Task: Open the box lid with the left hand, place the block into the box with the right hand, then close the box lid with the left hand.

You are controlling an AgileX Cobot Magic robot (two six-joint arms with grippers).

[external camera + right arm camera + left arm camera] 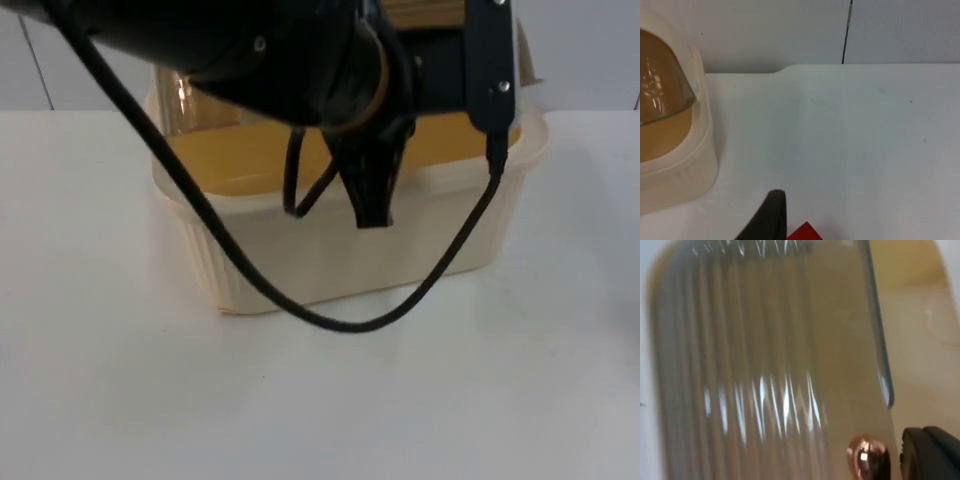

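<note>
A cream box (340,255) with a yellow inside stands mid-table. Its tinted, ribbed lid (182,98) is tilted up off the rim. My left arm reaches over the box from the upper left, and my left gripper (373,205) hangs above the front rim, in front of the lid's edge. In the left wrist view the ribbed lid (765,370) is very close, with a black fingertip (930,455) beside its edge. The right wrist view has the box (675,165), the raised lid (660,85), and a fingertip of my right gripper (790,227) beside a red block (806,233).
White table top (400,400) spreads in front of and beside the box. The grey partition wall (790,30) stands behind the table. A small copper-coloured round part (867,457) shows next to the left fingertip.
</note>
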